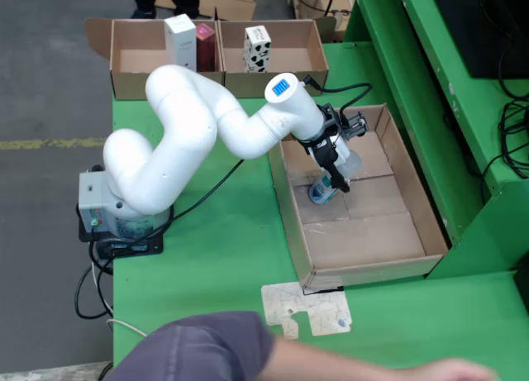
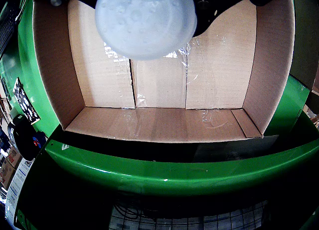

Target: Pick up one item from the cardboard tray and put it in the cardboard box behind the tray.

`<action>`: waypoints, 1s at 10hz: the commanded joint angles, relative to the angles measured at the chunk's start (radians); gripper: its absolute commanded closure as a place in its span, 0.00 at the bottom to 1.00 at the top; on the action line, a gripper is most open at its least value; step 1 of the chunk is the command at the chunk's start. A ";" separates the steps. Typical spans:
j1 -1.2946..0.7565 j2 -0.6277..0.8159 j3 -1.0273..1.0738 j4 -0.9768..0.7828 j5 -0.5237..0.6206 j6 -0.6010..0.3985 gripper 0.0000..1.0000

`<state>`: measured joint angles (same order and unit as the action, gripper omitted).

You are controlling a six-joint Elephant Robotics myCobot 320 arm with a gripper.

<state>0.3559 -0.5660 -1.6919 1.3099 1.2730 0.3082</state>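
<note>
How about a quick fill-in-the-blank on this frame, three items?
1. In the fixed view, the gripper reaches down into the cardboard ____.
2. In that view, the spotted carton stands in the ____-hand back box.
3. The table top is coloured ____.
Missing words: tray; right; green.

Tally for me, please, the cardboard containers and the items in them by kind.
Open cardboard containers: 3: left box, right box, tray
Upright cartons in the far boxes: 3: white, red, spotted
Pale round item at the gripper: 1
Total: 7
</note>
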 commanded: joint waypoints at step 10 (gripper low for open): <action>-0.044 0.046 0.180 -0.160 0.036 -0.029 1.00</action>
<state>0.3281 -0.5599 -1.5830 1.2010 1.2915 0.2929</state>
